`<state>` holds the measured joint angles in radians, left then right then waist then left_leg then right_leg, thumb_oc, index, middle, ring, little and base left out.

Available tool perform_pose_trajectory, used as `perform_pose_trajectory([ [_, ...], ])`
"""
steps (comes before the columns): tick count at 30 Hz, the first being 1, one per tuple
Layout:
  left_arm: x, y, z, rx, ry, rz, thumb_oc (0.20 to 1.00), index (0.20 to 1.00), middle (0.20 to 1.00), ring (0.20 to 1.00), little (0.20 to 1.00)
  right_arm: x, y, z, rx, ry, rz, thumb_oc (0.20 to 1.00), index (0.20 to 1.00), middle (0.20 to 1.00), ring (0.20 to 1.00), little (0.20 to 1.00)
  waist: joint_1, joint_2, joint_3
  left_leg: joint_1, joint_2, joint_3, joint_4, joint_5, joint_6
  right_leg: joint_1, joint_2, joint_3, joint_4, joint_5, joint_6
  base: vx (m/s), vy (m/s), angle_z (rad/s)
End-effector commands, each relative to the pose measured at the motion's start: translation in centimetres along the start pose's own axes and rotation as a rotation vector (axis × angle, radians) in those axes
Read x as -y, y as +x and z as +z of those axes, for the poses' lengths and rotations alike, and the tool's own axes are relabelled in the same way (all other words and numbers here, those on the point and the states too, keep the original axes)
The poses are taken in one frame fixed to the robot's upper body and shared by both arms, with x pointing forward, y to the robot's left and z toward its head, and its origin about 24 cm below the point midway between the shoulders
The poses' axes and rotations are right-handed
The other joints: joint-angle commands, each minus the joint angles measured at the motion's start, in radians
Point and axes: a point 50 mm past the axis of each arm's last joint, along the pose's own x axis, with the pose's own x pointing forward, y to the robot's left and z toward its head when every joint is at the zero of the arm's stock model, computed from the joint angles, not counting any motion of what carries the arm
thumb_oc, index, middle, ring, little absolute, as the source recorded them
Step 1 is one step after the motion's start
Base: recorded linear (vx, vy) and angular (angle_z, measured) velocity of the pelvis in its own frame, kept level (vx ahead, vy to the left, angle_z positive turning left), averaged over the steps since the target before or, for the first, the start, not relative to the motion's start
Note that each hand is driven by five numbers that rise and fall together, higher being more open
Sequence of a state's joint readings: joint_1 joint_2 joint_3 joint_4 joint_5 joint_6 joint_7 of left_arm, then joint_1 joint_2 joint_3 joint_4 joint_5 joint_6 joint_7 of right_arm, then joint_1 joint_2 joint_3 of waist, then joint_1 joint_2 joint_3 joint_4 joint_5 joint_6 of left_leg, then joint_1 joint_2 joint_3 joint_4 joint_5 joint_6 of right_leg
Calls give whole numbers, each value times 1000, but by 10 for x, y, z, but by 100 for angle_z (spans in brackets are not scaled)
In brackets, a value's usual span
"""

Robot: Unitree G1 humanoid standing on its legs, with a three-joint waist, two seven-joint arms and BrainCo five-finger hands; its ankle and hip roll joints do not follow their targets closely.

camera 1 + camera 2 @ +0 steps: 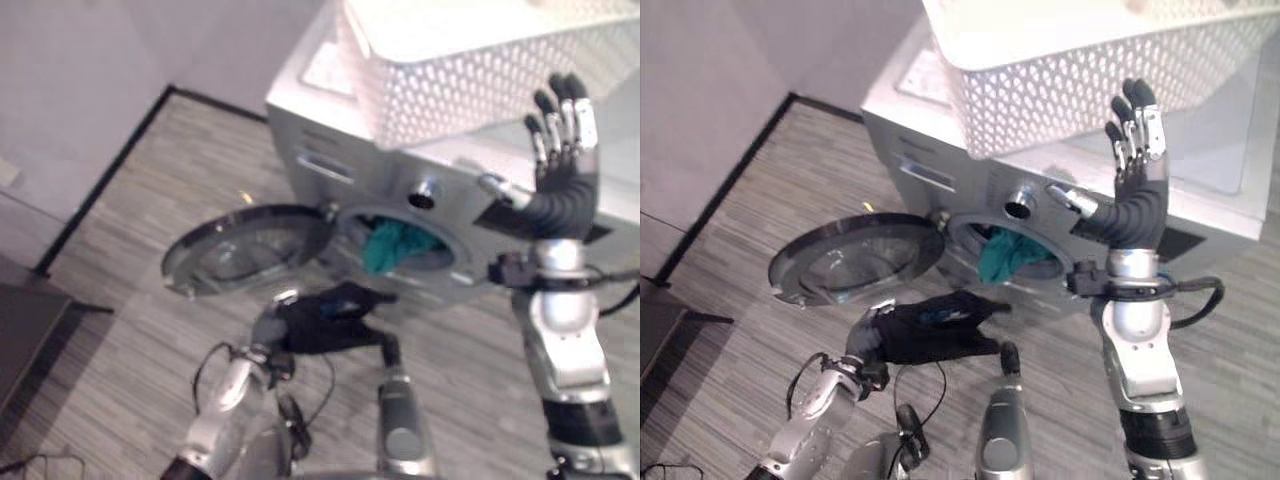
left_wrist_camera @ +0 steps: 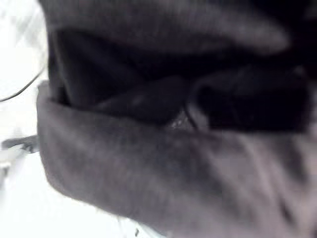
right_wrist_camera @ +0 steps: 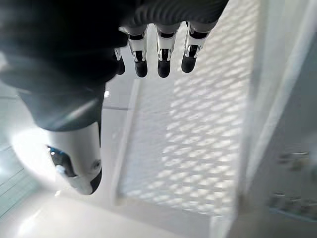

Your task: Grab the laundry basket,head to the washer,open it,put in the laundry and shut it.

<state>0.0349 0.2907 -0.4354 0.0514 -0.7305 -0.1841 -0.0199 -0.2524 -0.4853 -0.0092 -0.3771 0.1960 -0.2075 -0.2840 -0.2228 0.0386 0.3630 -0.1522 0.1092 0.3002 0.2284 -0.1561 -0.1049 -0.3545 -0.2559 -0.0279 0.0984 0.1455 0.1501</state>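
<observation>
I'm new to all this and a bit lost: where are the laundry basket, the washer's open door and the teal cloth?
laundry basket [image 1: 1060,100]: right eye view, its perforated side wall.
washer's open door [image 1: 855,258]: right eye view, the glass middle.
teal cloth [image 1: 395,246]: left eye view, its bunched middle in the drum opening.

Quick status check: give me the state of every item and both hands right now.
Washer door: swung fully open.
Washer drum: open, teal garment hanging at its mouth.
Laundry basket: upright on top of the washer.
Dark garment: held in front of the drum opening.
Left hand: shut on the dark garment.
Right hand: open, fingers straight, raised beside the basket.
</observation>
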Motion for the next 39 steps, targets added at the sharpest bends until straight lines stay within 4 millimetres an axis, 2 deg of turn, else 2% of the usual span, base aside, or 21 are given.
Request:
perform_pose_trajectory([
  [1,15,10,20,121,-12,-54,200,200,200,200,200,-7,12,35,201,85,-42,1000,1000,1000,1000,1000,-4,-36,-25,66,53,-60,37,-83,21,-75,-71,17,59,3,101,-24,-40,-16],
  [7,35,44,27,177,-43,-27,200,200,200,200,200,-10,6,27,157,72,-132,1000,1000,1000,1000,1000,-39,-44,1,47,66,-32,32,-93,9,-142,-60,28,91,-3,107,15,-39,-10],
  [8,46,57,29,193,-68,-22,200,200,200,200,200,-13,3,21,120,66,-140,1000,1000,1000,1000,1000,-54,-50,12,36,73,-27,28,-91,6,-170,-54,32,106,-4,106,6,-60,-13],
  [9,47,58,30,194,-68,-23,200,200,200,200,200,-13,3,21,121,65,-140,1000,1000,1000,1000,1000,-54,-50,11,35,73,-27,28,-90,6,-172,-54,33,107,-5,106,-11,-60,-20],
  [12,64,75,31,194,-74,-35,200,200,200,200,200,-19,4,19,108,80,-144,1000,1000,1000,1000,1000,-69,-56,17,16,79,-19,22,-85,0,-207,-47,32,117,-6,104,-4,-55,-11],
  [17,84,98,27,161,-70,-8,200,200,200,200,200,-29,8,24,136,135,-138,1000,1000,1000,1000,1000,-94,-65,20,-5,94,-3,2,-70,-12,-260,-35,31,130,-5,103,18,-52,-6],
  [22,90,118,37,179,-81,69,200,200,200,200,200,-32,12,33,188,218,-173,1000,1000,1000,1000,1000,-114,-73,32,-33,112,4,-32,-44,-30,-320,-15,24,143,-8,101,22,-69,-13],
  [26,92,123,45,203,-90,90,200,200,200,200,200,-32,13,35,201,246,-195,1000,1000,1000,1000,1000,-116,-72,38,-58,121,8,-46,-30,-40,-355,-8,19,149,-9,98,41,-52,-1],
  [27,92,124,46,208,-99,95,200,200,200,200,200,-31,13,36,204,252,-205,1000,1000,1000,1000,1000,-109,-61,41,-55,126,-1,-50,-51,-43,-358,-3,16,158,-34,105,28,-60,1],
  [28,94,124,47,213,-105,90,200,200,200,200,200,-31,14,37,209,256,-206,1000,1000,1000,1000,1000,-114,-68,45,-72,124,4,-50,-26,-44,-373,-3,16,153,-11,97,104,-4,2],
  [29,97,124,49,221,-103,83,200,200,200,200,200,-30,14,37,210,259,-216,1000,1000,1000,1000,1000,-109,-58,44,-68,129,-4,-59,-46,-46,-376,1,14,161,-35,104,28,-48,4],
  [30,99,125,50,221,-100,75,200,200,200,200,200,-30,15,38,220,263,-220,1000,1000,1000,1000,1000,-109,-57,45,-76,129,-4,-62,-43,-48,-384,3,13,161,-35,104,97,2,5],
  [35,108,134,52,214,-100,104,200,200,200,200,200,-33,17,45,253,306,-236,1000,1000,1000,1000,1000,-121,-61,44,-107,139,5,-81,-32,-58,-439,20,14,171,-43,100,29,-42,-3],
  [39,108,151,81,287,-129,221,200,200,200,200,200,-38,19,49,279,354,-253,1000,1000,1000,1000,1000,-147,-73,42,-133,156,21,-108,-16,-70,-507,49,21,190,-53,97,54,-51,-8],
])
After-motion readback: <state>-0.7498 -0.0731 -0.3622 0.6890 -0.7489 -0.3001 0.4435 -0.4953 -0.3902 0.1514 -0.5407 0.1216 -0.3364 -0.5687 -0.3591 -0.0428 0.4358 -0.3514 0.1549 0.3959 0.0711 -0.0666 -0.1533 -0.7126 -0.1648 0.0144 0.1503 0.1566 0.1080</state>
